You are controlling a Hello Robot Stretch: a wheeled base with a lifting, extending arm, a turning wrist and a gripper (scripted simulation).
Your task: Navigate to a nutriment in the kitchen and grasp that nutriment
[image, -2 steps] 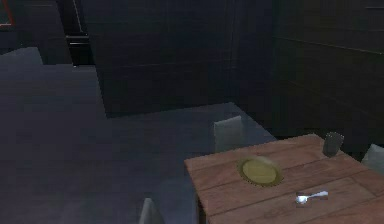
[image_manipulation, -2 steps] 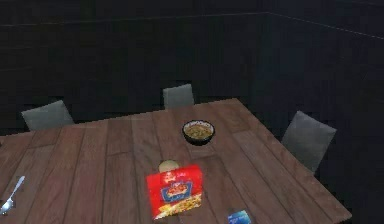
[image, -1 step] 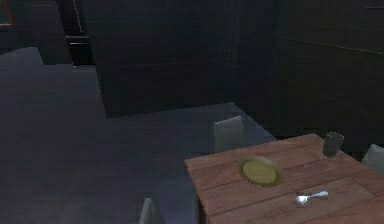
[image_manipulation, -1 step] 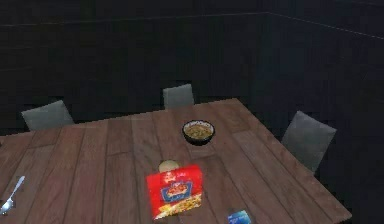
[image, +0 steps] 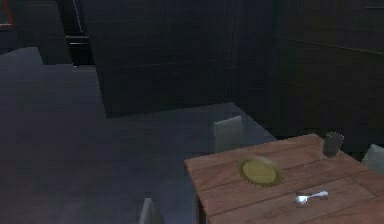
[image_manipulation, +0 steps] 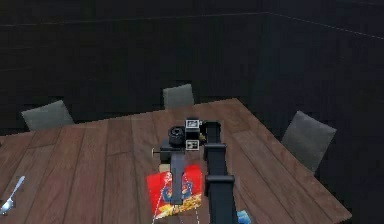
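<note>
Arm side view: a flat red packet [image_manipulation: 168,188], likely your nutriment, lies on the wooden table [image_manipulation: 90,150] right under the gripper [image_manipulation: 168,150]. Finger state: cannot tell. If you descend off-centre, you risk shoving the thin packet along the boards instead of lifting it.

You were looking into a dim room: the far walls [image: 170,60] were almost black, the floor [image: 60,130] murky, and the wooden table [image_manipulation: 100,150] caught the most light.
</note>
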